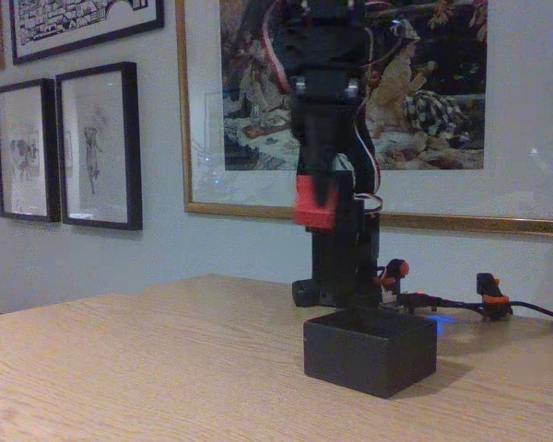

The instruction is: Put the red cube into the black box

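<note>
In the fixed view, the cube (314,203) is held clamped in the end effector (317,198), high above the counter (147,368). The box (370,352) is seen well below it and slightly to the right, so a short rightward shift is judged necessary before release.

I see a small bright-red matte cube (315,203) at frame centre between black fingers (318,189), a matte black open box (370,353) below, on a light wood-grain counter (147,368).
</note>
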`<action>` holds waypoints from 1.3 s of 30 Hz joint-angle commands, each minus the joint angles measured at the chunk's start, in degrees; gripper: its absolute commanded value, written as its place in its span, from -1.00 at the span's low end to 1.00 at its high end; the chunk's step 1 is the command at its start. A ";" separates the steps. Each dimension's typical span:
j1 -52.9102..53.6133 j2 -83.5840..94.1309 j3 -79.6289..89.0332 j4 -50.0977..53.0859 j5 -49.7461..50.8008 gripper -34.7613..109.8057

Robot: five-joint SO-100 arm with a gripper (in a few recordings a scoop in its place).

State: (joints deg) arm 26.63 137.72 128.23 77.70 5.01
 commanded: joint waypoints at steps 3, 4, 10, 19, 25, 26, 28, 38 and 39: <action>7.38 1.41 2.55 -2.55 1.85 -0.55; 8.26 1.23 3.87 -3.69 1.76 -0.55; 10.46 -1.32 9.84 -10.11 0.00 -0.55; 9.05 -3.60 13.89 -19.34 -2.11 -0.54; 9.23 -5.89 14.41 -22.41 -2.90 -0.54; 9.49 -6.68 14.41 -22.94 -3.25 -0.54; 9.84 -8.09 14.94 -24.70 -3.96 -0.53; 10.02 -10.72 16.35 -28.21 -5.80 -0.52; 9.93 -10.55 16.44 -28.21 -5.89 -0.50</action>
State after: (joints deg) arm 35.86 126.21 143.96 49.57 0.35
